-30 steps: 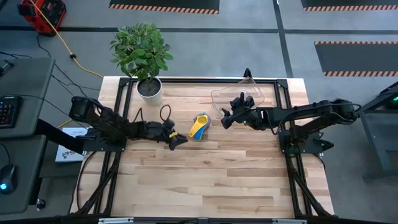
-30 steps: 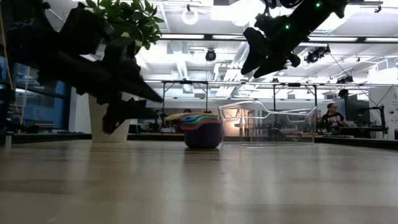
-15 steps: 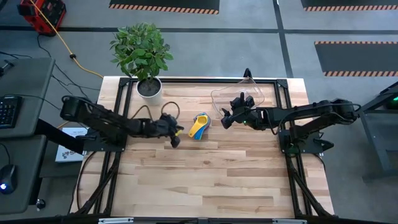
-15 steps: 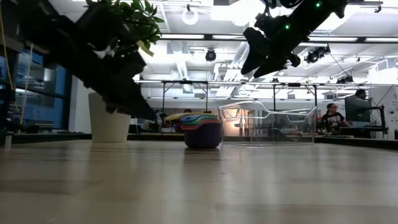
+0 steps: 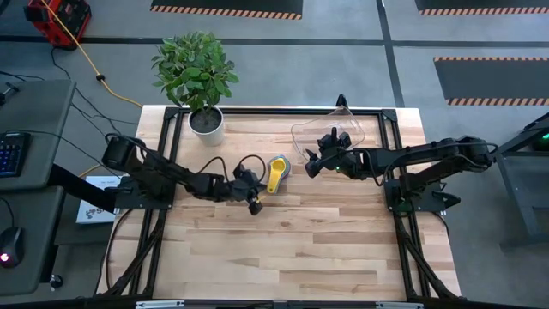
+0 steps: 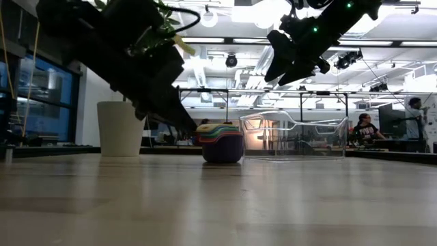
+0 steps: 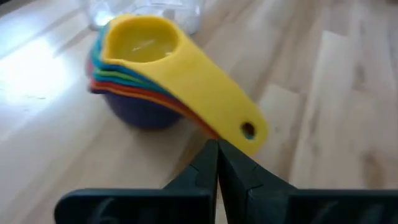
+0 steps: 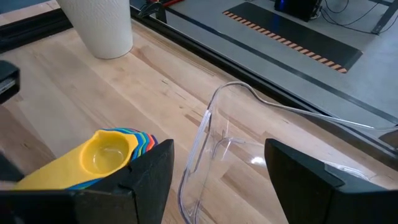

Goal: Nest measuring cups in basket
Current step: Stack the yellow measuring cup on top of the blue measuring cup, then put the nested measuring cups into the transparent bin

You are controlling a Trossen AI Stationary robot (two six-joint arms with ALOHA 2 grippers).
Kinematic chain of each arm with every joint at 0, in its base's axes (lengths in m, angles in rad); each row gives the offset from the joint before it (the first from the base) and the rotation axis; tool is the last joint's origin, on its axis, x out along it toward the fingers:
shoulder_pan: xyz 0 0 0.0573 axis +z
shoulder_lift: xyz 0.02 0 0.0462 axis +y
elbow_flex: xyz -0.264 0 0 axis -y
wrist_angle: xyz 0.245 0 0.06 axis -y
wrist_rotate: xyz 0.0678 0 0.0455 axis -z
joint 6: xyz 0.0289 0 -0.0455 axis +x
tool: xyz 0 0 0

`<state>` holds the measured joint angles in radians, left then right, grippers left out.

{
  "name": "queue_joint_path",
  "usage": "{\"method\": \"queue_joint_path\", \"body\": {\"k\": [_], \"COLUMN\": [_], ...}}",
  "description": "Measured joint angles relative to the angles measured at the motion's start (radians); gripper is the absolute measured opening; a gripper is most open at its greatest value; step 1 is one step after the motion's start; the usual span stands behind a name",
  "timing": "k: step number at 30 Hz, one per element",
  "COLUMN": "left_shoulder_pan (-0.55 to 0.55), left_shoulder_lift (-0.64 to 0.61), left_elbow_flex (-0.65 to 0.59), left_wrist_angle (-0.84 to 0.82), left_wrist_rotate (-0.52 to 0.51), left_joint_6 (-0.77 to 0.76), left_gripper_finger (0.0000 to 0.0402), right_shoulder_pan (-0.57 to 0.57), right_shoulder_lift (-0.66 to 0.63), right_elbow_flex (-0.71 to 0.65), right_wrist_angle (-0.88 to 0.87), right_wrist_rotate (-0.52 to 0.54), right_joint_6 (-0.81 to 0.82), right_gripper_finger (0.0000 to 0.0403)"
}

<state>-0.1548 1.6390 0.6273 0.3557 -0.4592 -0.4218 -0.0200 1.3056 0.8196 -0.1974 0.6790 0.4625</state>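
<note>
The measuring cups (image 7: 149, 74) at centre frame are showing yellow on top, with blue, green, orange and red rims over a dark purple-blue base. The basket (image 8: 261, 155) is looking clear, the worktop (image 5: 283, 249) pale wood-grained, the pot (image 8: 99, 25) white.

- A leafy green plant (image 5: 195, 67) in a round white ribbed pot (image 5: 207, 125) stands at the far left corner of my light wooden slatted table (image 5: 283, 249).
- A red case (image 5: 58, 21) sits on the grey floor beyond the table, far left.
- A black keyboard (image 5: 8, 154) lies on a desk to the left.
- People (image 6: 365, 128) show in the room far behind the table, to the right.
</note>
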Motion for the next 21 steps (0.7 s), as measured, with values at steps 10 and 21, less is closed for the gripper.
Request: {"method": "queue_joint_path", "body": {"k": [10,21], "left_shoulder_pan": [-0.030,-0.023], "left_shoulder_lift": [-0.051,-0.375], "left_elbow_flex": [0.012,-0.213], "left_wrist_angle": [-0.109,0.210], "left_wrist_rotate": [-0.016,-0.120], "left_joint_6": [-0.023,0.155], "left_gripper_finger": [0.0000,0.0000], "right_shoulder_pan": [0.000,0.009], "right_shoulder_lift": [0.003,0.104], "right_elbow_flex": [0.000,0.000], "right_wrist_angle": [0.016,0.229], "right_wrist_rotate": [-0.001,-0.345], "right_joint_6": [0.020,0.009], "right_gripper_finger": [0.0243,0.0243]}}
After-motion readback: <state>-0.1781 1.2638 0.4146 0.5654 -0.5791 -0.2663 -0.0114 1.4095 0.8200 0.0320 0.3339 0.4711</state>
